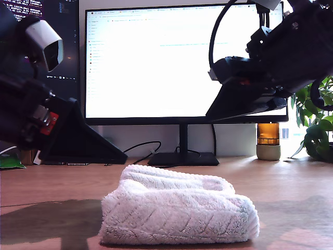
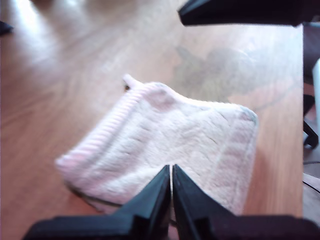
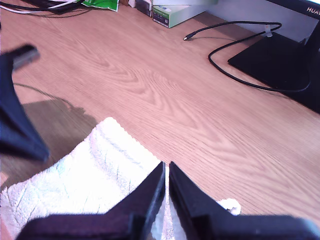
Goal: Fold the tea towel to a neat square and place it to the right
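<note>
Fluffy off-white terry tea towel (image 1: 179, 212): folded, lying on our wooden worktop (image 1: 47, 187). Our first tool (image 2: 171, 172) and second tool (image 3: 166, 170): both closed, empty, above it.

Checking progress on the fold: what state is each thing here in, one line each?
tea towel: folded into a thick pad, lying flat on the desk, free of both grippers
my first gripper: shut, empty, raised above the towel
my second gripper: shut, empty, raised above the towel
monitor: switched on, bright page showing
cable: loose on the desk, one end unplugged
</note>
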### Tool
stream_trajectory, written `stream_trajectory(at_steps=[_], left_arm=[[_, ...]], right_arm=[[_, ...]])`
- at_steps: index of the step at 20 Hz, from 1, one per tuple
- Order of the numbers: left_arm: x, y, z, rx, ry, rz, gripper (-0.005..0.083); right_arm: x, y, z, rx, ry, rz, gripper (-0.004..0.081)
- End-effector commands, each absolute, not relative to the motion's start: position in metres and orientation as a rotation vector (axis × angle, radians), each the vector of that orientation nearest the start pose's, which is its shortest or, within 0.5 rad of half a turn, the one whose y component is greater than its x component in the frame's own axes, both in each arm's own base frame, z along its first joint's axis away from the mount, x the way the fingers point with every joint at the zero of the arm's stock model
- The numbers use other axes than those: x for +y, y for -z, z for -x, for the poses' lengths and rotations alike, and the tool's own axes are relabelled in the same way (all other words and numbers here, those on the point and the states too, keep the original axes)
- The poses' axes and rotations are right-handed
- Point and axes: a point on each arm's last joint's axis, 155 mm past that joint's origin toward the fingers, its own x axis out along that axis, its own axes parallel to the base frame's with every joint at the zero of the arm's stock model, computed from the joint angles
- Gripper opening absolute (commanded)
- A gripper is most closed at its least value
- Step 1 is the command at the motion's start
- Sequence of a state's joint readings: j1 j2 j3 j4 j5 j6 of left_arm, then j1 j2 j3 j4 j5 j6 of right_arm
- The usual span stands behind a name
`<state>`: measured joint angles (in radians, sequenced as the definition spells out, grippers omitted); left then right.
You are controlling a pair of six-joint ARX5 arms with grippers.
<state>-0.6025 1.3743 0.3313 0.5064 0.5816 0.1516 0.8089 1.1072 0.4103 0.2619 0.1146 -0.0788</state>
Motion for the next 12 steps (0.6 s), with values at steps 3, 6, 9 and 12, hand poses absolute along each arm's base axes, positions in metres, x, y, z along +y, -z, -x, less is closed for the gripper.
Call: stream_trajectory(at_steps=[3, 6, 9, 12], left_arm=[[-0.277, -0.048, -0.209, 0.52, 1.226, -0.136, -0.0021], [-0.274, -0.031, -0.209, 0.566, 1.209, -0.157, -0.0021], [-0.267, -0.022, -0.22, 0.584, 1.138, -0.184, -0.0021], [-0.263, -0.019, -0.226, 0.584, 1.097, -0.2, -0.0021]], right_arm=[[0.242, -0.123, -0.26, 0.367, -0.698, 0.266, -0.0002], [0.242, -0.123, -0.26, 0.368, -0.698, 0.267, -0.0002], [0.242, -0.122, -0.26, 0.369, -0.698, 0.267, -0.0002], [0.242, -0.123, -0.26, 0.369, -0.7, 0.267, -0.0002]])
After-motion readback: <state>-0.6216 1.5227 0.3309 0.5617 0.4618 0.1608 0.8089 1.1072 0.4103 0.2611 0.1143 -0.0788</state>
